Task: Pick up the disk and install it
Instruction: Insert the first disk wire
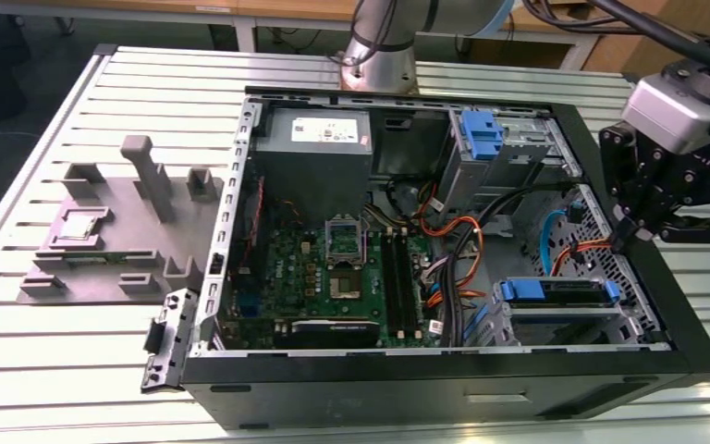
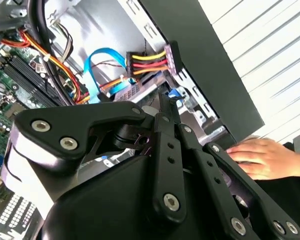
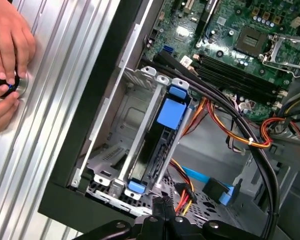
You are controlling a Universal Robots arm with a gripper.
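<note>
One gripper (image 1: 624, 233): we find it at three o'clock in the exterior view, hanging over the side wall of the case (image 1: 454, 393).
Its fingers (image 3: 158, 204): pressed together in both wrist views, and we see nothing between them.
Where the disk (image 1: 558, 292) sits: at four o'clock in the exterior view, seated in the drive cage (image 1: 565, 324) at the case's corner. The gripper is at one o'clock from it, near but apart.
Same disk, first wrist view: it stands on edge between the cage's metal walls, with blue rails along it.
Writing: a white label (image 1: 318, 129) lies on the power supply (image 1: 312, 171), at eleven o'clock inside the case. We cannot read its print.
Bare blue bracket (image 1: 484, 134): at one o'clock inside the case.
Person's hands (image 3: 5, 50): on the slatted table (image 3: 55, 100) outside the case, fingertips on a small round object (image 3: 17, 86).
</note>
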